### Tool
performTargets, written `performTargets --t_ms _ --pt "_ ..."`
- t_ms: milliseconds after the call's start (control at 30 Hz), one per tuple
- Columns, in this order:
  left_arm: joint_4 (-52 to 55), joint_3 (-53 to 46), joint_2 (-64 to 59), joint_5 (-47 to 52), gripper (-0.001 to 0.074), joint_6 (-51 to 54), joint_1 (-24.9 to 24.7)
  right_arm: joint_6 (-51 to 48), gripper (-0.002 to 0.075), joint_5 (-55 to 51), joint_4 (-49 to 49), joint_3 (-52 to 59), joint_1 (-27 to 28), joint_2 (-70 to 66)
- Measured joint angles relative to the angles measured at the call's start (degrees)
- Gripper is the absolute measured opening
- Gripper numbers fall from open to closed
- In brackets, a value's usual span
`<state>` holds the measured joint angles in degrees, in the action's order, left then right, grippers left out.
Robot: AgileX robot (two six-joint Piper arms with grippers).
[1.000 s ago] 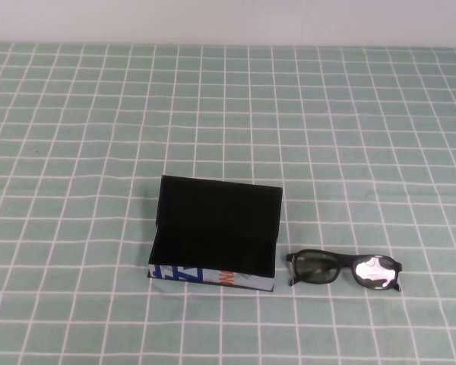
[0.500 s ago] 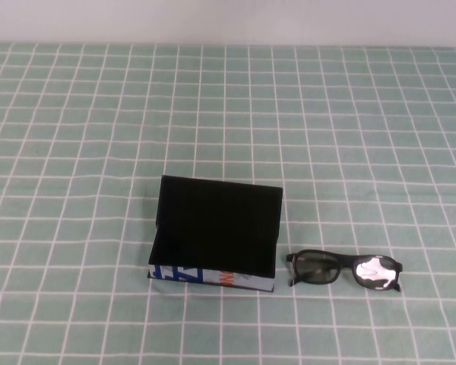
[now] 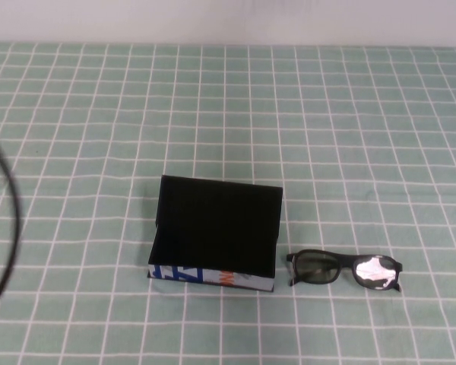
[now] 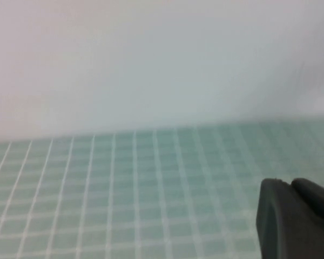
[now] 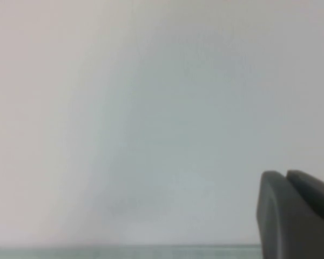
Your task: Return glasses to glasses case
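Observation:
The glasses case [image 3: 215, 234] stands open in the middle of the table in the high view, lid tilted up at the back, black inside, with its white printed strip facing me. The glasses [image 3: 344, 270] lie flat on the cloth just right of the case, a small gap between them, the right lens shining. Neither gripper shows in the high view. My left gripper [image 4: 289, 183] shows only its dark fingertips, pressed together, above bare checked cloth. My right gripper [image 5: 286, 174] also shows fingertips pressed together, facing the pale wall. Both are empty.
A green checked cloth [image 3: 327, 137] covers the table up to the pale wall at the back. A black curved cable [image 3: 14, 220] shows at the left edge of the high view.
A black curved cable has come into the high view at the left edge. The case and the glasses have not moved.

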<state>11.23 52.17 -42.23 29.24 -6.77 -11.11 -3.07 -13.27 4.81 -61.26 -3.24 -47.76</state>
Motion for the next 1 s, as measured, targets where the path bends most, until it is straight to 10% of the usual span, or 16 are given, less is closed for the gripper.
performTargets --t_ms 333,600,1000 --pt "4.9 0.0 -15.6 -3.9 -0.0004 1.1 -5.8 -23.9 -0.0013 -23.3 -4.2 -2.0 0.0 -12.0" --pt "3.1 0.4 -18.9 -3.7 -0.0004 2.1 -10.6 -43.8 -0.0013 -41.5 12.6 -6.2 -1.2 -26.0" --pt "-22.3 6.8 -24.1 4.5 -0.0004 33.6 -10.6 -50.3 -0.0013 -42.8 7.7 -8.3 -19.5 -40.5"
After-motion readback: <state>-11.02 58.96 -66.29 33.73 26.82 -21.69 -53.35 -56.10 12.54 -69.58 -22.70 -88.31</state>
